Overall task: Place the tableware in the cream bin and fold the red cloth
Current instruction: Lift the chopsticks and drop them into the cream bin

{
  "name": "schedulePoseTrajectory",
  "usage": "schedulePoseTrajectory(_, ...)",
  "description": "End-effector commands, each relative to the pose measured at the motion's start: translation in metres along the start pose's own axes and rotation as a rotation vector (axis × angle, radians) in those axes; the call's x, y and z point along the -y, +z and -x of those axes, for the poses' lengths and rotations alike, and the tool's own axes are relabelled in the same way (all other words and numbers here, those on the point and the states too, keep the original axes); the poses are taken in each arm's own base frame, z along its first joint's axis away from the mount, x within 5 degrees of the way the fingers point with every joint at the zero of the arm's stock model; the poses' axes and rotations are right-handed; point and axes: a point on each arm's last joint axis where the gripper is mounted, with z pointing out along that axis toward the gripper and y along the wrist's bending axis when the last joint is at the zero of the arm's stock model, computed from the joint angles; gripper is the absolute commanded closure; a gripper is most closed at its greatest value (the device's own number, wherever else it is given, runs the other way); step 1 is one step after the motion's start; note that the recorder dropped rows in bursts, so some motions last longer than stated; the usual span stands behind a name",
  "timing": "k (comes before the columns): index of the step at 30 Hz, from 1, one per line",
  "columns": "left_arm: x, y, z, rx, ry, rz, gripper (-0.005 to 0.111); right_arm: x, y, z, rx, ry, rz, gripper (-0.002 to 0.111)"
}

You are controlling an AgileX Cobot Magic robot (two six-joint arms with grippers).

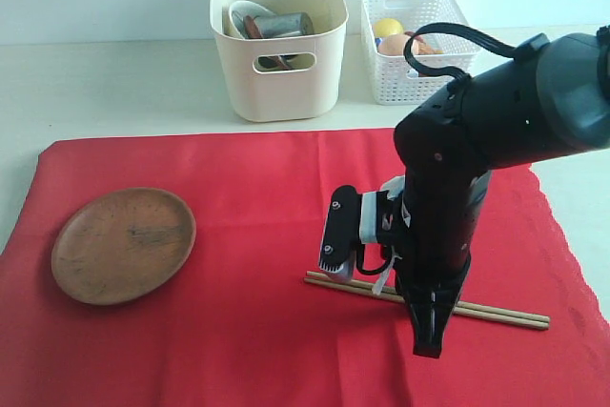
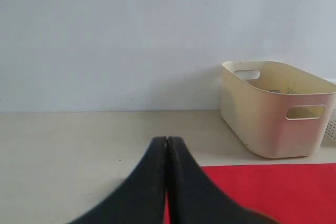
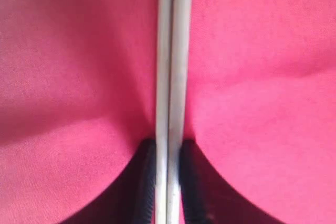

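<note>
My right gripper [image 3: 169, 153] is down on the red cloth [image 1: 248, 235] with its jaws pinched on the chopsticks [image 3: 170, 51], one pad on each side of the pair, which lie side by side and touching. In the exterior view the hold looks to be somewhere around the middle of their length, with the longer visible part running out to the right, so I expect them to tip a little when lifted. The cloth puckers toward my pads, which suggests I may have caught some fabric. I should lift slowly and straight up, watching that the cloth drops away and that both sticks come up together without scissoring. If the cloth rises with them, I should ease off and regrip slightly higher. Then I carry them to the cream bin [image 1: 278, 54] beyond the cloth's far edge, where the steel cup [image 1: 283, 26] sits, and angle them tip-down to clear the rim. The wooden plate [image 1: 124, 245] waits on the cloth, well apart. My left gripper [image 2: 167, 145] hangs with jaws pressed together, holding nothing.
</note>
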Motion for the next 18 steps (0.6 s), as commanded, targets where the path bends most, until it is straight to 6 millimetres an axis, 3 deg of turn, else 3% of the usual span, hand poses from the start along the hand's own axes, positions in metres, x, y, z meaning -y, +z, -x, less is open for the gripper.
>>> schedulePoseTrajectory(1,0.000,0.000,-0.001,-0.001,-0.005,-0.006,0.105,0.001,-0.008,-0.002,0.029,-0.004,-0.029,0.108)
schedulePoseTrajectory(8,0.000,0.000,-0.001,-0.001,-0.005,-0.006,0.105,0.007,-0.058,0.003,0.194,0.016,-0.140,0.108)
schedulePoseTrajectory(13,0.000,0.000,-0.001,-0.001,-0.005,-0.006,0.105,0.018,-0.096,0.016,0.392,0.022,-0.279,0.108)
schedulePoseTrajectory(18,0.000,0.000,-0.001,-0.001,-0.005,-0.006,0.105,0.032,-0.121,0.034,0.595,0.021,-0.421,0.108)
